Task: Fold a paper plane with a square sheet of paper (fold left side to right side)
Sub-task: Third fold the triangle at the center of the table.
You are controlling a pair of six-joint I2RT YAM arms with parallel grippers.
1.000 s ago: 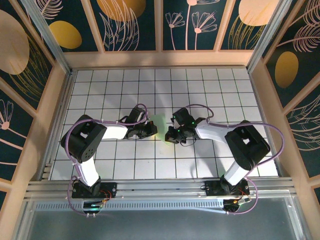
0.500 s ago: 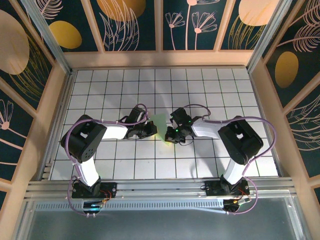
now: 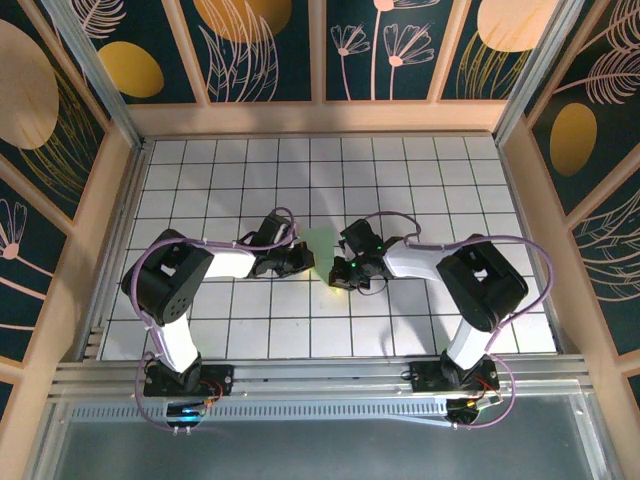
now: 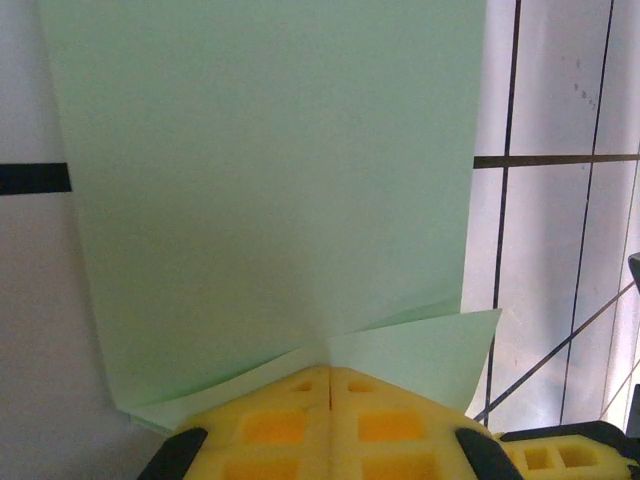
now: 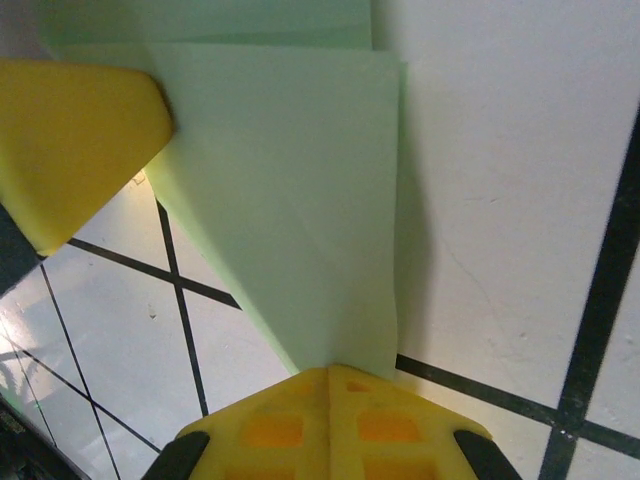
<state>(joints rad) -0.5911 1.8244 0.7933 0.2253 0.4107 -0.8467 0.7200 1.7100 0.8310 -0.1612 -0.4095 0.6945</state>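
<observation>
The pale-green sheet of paper (image 3: 320,241) is folded into layers and lying on the white grid tiles between both grippers at the table's middle. My left gripper (image 3: 303,258) is shut on its left side. In the left wrist view the yellow pads (image 4: 290,400) meet on the paper's near edge (image 4: 270,180), where two layers spread apart. My right gripper (image 3: 341,270) is shut on a narrow pointed end of the paper (image 5: 300,200), its own tips (image 5: 330,368) pressed together. A yellow finger of the left gripper (image 5: 75,135) touches the paper at the upper left of the right wrist view.
The white grid table (image 3: 420,180) is walled by wooden frames (image 3: 320,118) at the back and on both sides. A metal rail (image 3: 320,375) runs along the near edge by the arm bases. Purple cables (image 3: 385,214) loop over both arms.
The right arm has lowered its gripper slightly. The paper between them still lies folded. The left arm has barely moved.
</observation>
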